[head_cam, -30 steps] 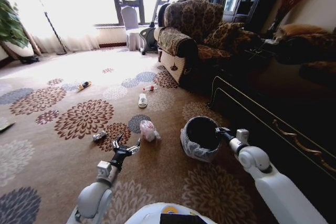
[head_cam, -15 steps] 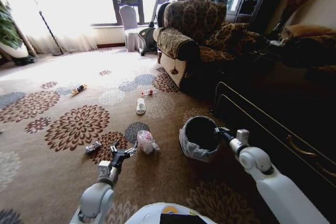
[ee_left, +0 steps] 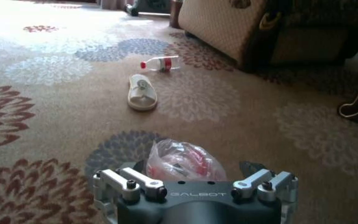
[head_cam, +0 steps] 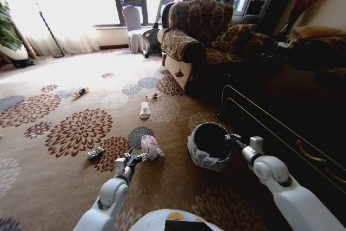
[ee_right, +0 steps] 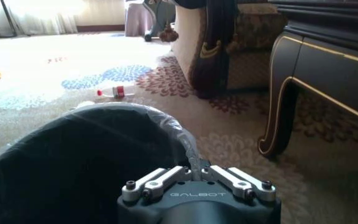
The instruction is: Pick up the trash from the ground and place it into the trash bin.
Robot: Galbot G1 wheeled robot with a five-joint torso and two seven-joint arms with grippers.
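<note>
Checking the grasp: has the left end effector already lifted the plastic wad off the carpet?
No, the plastic wad lies on the carpet just ahead of the open left end effector.

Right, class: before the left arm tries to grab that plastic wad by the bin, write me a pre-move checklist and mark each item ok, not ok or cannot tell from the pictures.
1. Left gripper open wide enough for the wad: ok, fingers spread in the left wrist view.
2. Plastic wad lined up between the fingers: ok, it sits centred just ahead of them.
3. Fingers already touching the wad: cannot tell.
4. Trash bin upright with liner open: ok.
5. Right gripper holding the bin steady: ok, shut on the lined rim.
6. Carpet between wad and bin free of other litter: ok; the white slipper and small bottle lie farther off.
</note>
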